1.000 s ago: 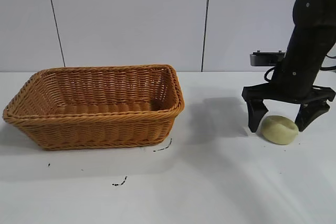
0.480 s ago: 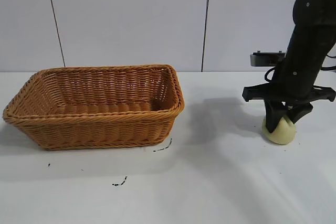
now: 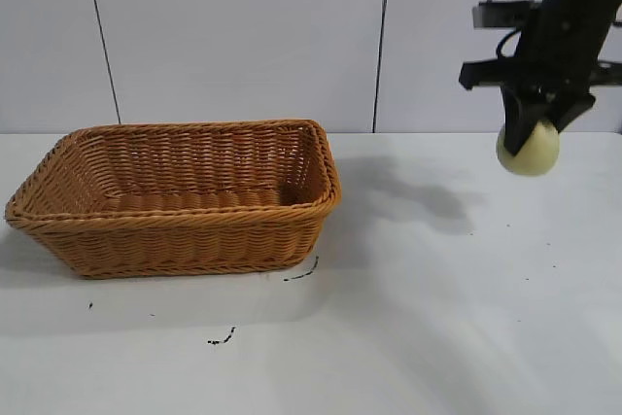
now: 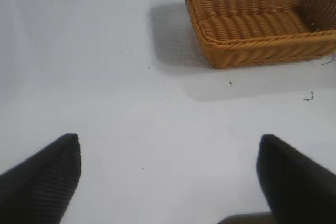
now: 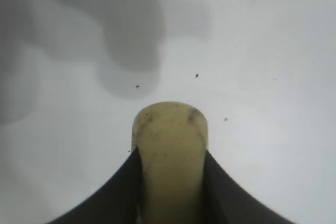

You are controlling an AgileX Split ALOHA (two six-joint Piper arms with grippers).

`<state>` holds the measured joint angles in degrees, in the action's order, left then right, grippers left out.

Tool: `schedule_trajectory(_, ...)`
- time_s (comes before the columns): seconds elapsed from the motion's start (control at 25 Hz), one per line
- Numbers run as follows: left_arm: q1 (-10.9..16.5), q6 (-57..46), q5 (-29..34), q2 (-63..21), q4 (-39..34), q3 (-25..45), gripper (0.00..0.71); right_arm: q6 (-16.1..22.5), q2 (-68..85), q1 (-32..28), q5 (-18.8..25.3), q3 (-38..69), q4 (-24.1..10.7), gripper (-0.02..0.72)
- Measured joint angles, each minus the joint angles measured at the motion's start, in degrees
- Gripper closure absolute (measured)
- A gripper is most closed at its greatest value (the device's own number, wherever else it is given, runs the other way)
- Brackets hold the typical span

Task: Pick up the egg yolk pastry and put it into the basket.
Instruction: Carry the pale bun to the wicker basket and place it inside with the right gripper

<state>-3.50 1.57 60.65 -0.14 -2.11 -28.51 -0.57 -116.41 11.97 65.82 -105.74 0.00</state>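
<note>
My right gripper [image 3: 530,133] is shut on the pale yellow-green egg yolk pastry [image 3: 528,151] and holds it well above the white table at the right side. In the right wrist view the pastry [image 5: 169,150] is squeezed between my two black fingers [image 5: 118,198]. The orange-brown wicker basket [image 3: 175,230] stands on the table at the left, far from the pastry; it also shows in the left wrist view [image 4: 252,51]. My left gripper [image 4: 169,145] is open and empty above bare table, out of the exterior view.
The white table [image 3: 408,337] has a few small dark specks in front of the basket [image 3: 222,339]. A white panelled wall [image 3: 243,36] rises behind the table. The pastry's shadow lies on the table [image 5: 131,72] below it.
My right gripper closed on the pastry where it lay on the table, then lifted it straight up. The basket has not moved.
</note>
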Motion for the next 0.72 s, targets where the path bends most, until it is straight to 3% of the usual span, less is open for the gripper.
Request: schedule_trajectory(0.72,0.00,0.00,0.00,0.00,0.00,0.00,0.017,1.75,-18.55,24.88,-1.12,-26.74,0.55,0.521)
